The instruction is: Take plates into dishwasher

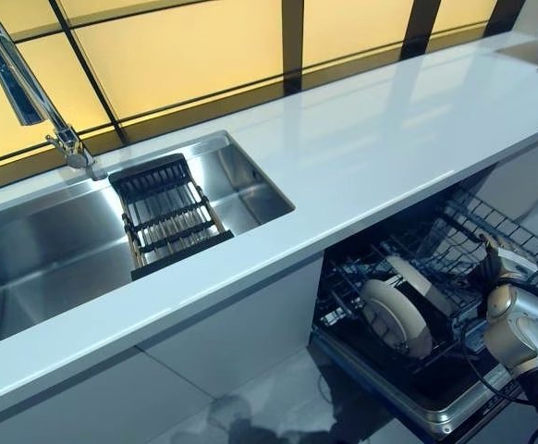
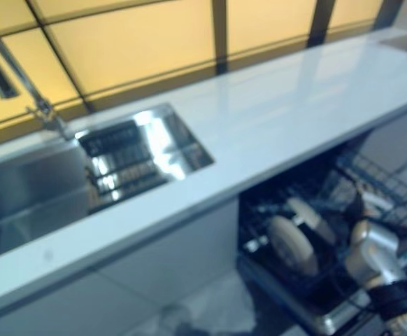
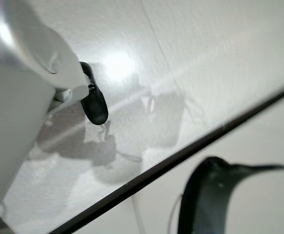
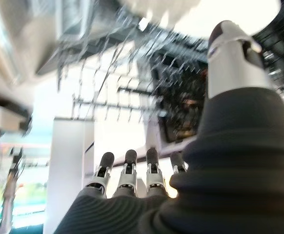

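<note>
White plates [image 1: 397,317] are already standing on edge in the dishwasher's lower rack [image 1: 491,222], and you can see the drying rack [image 1: 169,215] over the sink [image 1: 29,250] holds none, nor does the counter [image 1: 389,139], so by my reading the loading is close to done or done. Your right hand [image 4: 132,175] is down at the pulled-out rack just beside the plates, fingers straight and spread with nothing between them. Your left hand's fingers stand spread.
</note>
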Controlling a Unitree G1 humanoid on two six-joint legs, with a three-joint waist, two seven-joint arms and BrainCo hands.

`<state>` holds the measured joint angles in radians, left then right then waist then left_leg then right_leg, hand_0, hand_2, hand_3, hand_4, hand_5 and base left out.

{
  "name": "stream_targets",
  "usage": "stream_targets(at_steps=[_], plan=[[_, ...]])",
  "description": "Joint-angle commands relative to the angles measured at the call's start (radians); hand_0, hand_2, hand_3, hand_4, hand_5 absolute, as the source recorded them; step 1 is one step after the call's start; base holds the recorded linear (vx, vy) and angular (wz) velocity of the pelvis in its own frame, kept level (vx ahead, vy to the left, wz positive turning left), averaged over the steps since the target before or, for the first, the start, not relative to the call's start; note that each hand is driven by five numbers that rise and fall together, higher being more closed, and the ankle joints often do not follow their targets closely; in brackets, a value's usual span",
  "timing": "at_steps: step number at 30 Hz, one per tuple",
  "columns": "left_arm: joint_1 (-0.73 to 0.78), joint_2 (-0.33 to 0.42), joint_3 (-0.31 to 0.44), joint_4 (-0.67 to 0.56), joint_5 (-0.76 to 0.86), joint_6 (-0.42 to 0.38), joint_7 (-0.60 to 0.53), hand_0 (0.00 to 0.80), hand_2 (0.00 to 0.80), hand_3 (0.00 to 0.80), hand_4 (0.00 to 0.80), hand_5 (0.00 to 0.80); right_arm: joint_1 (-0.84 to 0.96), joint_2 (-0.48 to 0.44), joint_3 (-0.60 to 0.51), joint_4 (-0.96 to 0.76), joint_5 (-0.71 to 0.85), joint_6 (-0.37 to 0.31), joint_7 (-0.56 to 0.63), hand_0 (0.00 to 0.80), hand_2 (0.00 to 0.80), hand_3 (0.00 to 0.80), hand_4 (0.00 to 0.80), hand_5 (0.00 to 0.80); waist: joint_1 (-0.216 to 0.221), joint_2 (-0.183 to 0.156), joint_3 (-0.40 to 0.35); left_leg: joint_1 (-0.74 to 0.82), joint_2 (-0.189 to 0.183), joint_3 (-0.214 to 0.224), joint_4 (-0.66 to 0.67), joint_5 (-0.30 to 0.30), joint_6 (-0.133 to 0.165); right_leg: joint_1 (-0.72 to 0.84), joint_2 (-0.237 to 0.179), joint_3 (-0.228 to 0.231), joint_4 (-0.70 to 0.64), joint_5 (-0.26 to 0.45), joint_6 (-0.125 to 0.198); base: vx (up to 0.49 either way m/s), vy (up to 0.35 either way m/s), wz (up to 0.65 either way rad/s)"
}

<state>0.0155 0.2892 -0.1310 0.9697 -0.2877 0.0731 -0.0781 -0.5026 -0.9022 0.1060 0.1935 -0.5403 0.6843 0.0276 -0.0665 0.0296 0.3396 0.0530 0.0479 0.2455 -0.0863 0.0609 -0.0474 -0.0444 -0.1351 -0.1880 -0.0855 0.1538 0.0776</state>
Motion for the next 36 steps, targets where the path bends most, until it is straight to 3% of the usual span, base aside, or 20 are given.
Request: stream_targets(at_steps=[1, 6, 10, 19, 20, 22, 24, 25, 26, 27, 28, 29, 31, 34, 35, 36], plan=[[-0.008, 0.045, -0.007, 0.074, 0.052, -0.007, 0.017, 0.0, 0.0, 0.0, 0.0, 0.0, -0.037, -0.111, -0.028, -0.03, -0.086, 0.02, 0.008, 0.0, 0.0, 0.0, 0.0, 0.0, 0.008, -0.037, -0.081, 0.01, -0.018, 0.015, -0.001, -0.081, 0.033, 0.035, 0.006, -0.013, 0.047, -0.097, 0.065, 0.0, 0.0, 0.0], [-0.012, 0.054, 0.005, 0.097, 0.07, 0.01, 0.018, 0.0, 0.0, 0.0, 0.0, 0.0, -0.021, -0.172, -0.071, -0.015, -0.085, 0.024, 0.052, 0.0, 0.0, 0.0, 0.0, 0.0, 0.003, -0.064, -0.117, 0.03, -0.013, 0.023, -0.001, -0.089, 0.036, 0.058, 0.014, -0.009, 0.034, -0.101, 0.065, 0.052, -0.02, -0.08], [-0.016, 0.063, 0.015, 0.177, 0.13, 0.101, 0.046, 0.0, 0.0, 0.0, 0.0, 0.0, 0.047, -0.195, -0.119, 0.008, -0.1, 0.019, 0.092, 0.0, 0.0, 0.0, 0.0, 0.0, -0.005, -0.076, -0.147, 0.047, -0.01, 0.029, 0.004, -0.099, 0.04, 0.074, 0.021, -0.005, 0.031, -0.108, 0.062, 0.051, -0.048, -0.05], [-0.005, 0.08, 0.051, 0.217, 0.154, 0.17, 0.049, 0.0, 0.0, 0.0, 0.0, 0.0, 0.202, -0.198, -0.231, 0.118, -0.03, 0.014, 0.053, 0.0, 0.0, 0.0, 0.0, 0.0, -0.004, -0.09, -0.163, 0.054, 0.017, 0.031, 0.028, -0.107, 0.042, 0.077, 0.042, -0.018, 0.086, -0.156, 0.037, 0.008, -0.124, -0.01], [-0.001, 0.092, 0.074, 0.226, 0.119, 0.19, 0.082, 0.0, 0.0, 0.0, 0.0, 0.0, 0.288, -0.159, -0.267, 0.161, 0.083, 0.011, 0.014, 0.0, 0.0, 0.0, 0.0, 0.0, -0.001, -0.092, -0.158, 0.056, 0.037, 0.016, 0.014, -0.092, 0.031, 0.081, 0.062, -0.039, 0.11, -0.183, 0.023, -0.041, -0.331, -0.09], [0.019, 0.099, 0.108, 0.24, 0.047, 0.212, 0.107, 0.0, 0.0, 0.0, 0.0, 0.0, 0.359, -0.11, -0.285, 0.246, 0.198, 0.009, 0.063, 0.0, 0.0, 0.0, 0.0, 0.0, 0.01, -0.095, -0.153, 0.043, 0.064, 0.001, 0.006, -0.062, 0.004, 0.087, 0.084, -0.068, 0.112, -0.2, 0.004, -0.035, -0.398, 0.0], [0.052, 0.088, 0.152, 0.247, -0.011, 0.205, 0.126, 0.0, 0.0, 0.0, 0.0, 0.0, 0.406, -0.098, -0.293, 0.417, 0.225, -0.026, 0.107, 0.0, 0.0, 0.0, 0.0, 0.0, 0.032, -0.106, -0.143, 0.024, 0.084, 0.0, 0.02, -0.038, -0.024, 0.107, 0.095, -0.101, 0.081, -0.19, -0.008, -0.026, -0.305, 0.1], [0.052, 0.088, 0.152, 0.247, -0.011, 0.205, 0.126, 0.0, 0.0, 0.0, 0.0, 0.0, 0.406, -0.098, -0.293, 0.417, 0.225, -0.026, 0.107, 0.0, 0.0, 0.0, 0.0, 0.0, 0.032, -0.106, -0.143, 0.024, 0.084, 0.0, 0.02, -0.038, -0.024, 0.107, 0.095, -0.101, 0.081, -0.19, -0.008, -0.036, -0.194, 0.08], [0.057, 0.085, 0.159, 0.245, -0.006, 0.202, 0.122, 0.0, 0.0, 0.0, 0.0, 0.0, 0.418, -0.098, -0.295, 0.476, 0.253, -0.047, 0.104, 0.0, 0.0, 0.0, 0.0, 0.0, 0.037, -0.11, -0.137, 0.017, 0.09, 0.008, 0.045, -0.043, -0.03, 0.113, 0.094, -0.114, 0.073, -0.186, -0.012, -0.088, -0.17, 0.17], [0.058, 0.081, 0.177, 0.237, 0.019, 0.201, 0.109, 0.0, 0.0, 0.0, 0.0, 0.0, 0.438, -0.089, -0.313, 0.58, 0.336, -0.049, 0.108, 0.0, 0.0, 0.0, 0.0, 0.0, 0.04, -0.124, -0.127, -0.009, 0.102, 0.046, 0.147, -0.075, -0.032, 0.115, 0.078, -0.151, 0.058, -0.169, -0.022, -0.046, -0.194, 0.21], [0.056, 0.08, 0.177, 0.24, 0.027, 0.197, 0.101, 0.0, 0.0, 0.0, 0.0, 0.0, 0.443, -0.077, -0.317, 0.623, 0.344, -0.074, 0.094, 0.0, 0.0, 0.0, 0.0, 0.0, 0.038, -0.125, -0.128, -0.001, 0.105, 0.051, 0.194, -0.12, -0.035, 0.123, 0.076, -0.155, 0.056, -0.177, -0.019, -0.12, -0.198, 0.43], [0.041, 0.079, 0.175, 0.257, 0.042, 0.18, 0.077, 0.0, 0.0, 0.0, 0.0, 0.0, 0.444, -0.057, -0.323, 0.725, 0.384, -0.104, 0.064, 0.0, 0.0, 0.0, 0.0, 0.0, 0.035, -0.135, -0.122, 0.003, 0.1, 0.079, 0.289, -0.194, -0.014, 0.114, 0.056, -0.19, 0.064, -0.167, -0.025, -0.107, -0.105, 0.39], [0.018, 0.084, 0.171, 0.273, 0.06, 0.16, 0.049, 0.0, 0.0, 0.0, 0.0, 0.0, 0.443, -0.015, -0.332, 0.831, 0.519, -0.16, 0.023, 0.0, 0.0, 0.0, 0.0, 0.0, 0.024, -0.13, -0.131, 0.047, 0.069, 0.084, 0.343, -0.252, 0.009, 0.078, 0.051, -0.219, 0.091, -0.166, -0.032, -0.176, -0.081, 0.44], [-0.018, 0.098, 0.143, 0.255, 0.021, 0.139, 0.014, 0.0, 0.0, 0.0, 0.0, 0.0, 0.49, 0.066, -0.414, 0.883, 0.879, -0.157, -0.032, 0.0, 0.0, 0.0, 0.0, 0.0, -0.011, -0.075, -0.172, 0.148, 0.016, 0.02, 0.344, -0.166, -0.034, 0.033, 0.123, -0.234, 0.108, -0.192, -0.073, -0.151, -0.117, 0.18], [-0.028, 0.096, 0.137, 0.252, 0.0, 0.132, 0.004, 0.0, 0.0, 0.0, 0.0, 0.0, 0.501, 0.081, -0.428, 0.903, 0.91, -0.171, -0.044, 0.0, 0.0, 0.0, 0.0, 0.0, -0.016, -0.068, -0.177, 0.155, 0.007, 0.008, 0.343, -0.157, -0.039, 0.027, 0.134, -0.232, 0.106, -0.193, -0.077, -0.178, -0.138, -0.05], [-0.047, 0.084, 0.126, 0.246, -0.029, 0.128, -0.001, 0.0, 0.0, 0.0, 0.0, 0.0, 0.528, 0.112, -0.457, 0.955, 0.963, -0.226, -0.06, 0.0, 0.0, 0.0, 0.0, 0.0, -0.024, -0.056, -0.182, 0.164, -0.015, -0.007, 0.341, -0.163, -0.038, 0.011, 0.151, -0.232, 0.106, -0.188, -0.079, -0.143, -0.087, 0.1]])
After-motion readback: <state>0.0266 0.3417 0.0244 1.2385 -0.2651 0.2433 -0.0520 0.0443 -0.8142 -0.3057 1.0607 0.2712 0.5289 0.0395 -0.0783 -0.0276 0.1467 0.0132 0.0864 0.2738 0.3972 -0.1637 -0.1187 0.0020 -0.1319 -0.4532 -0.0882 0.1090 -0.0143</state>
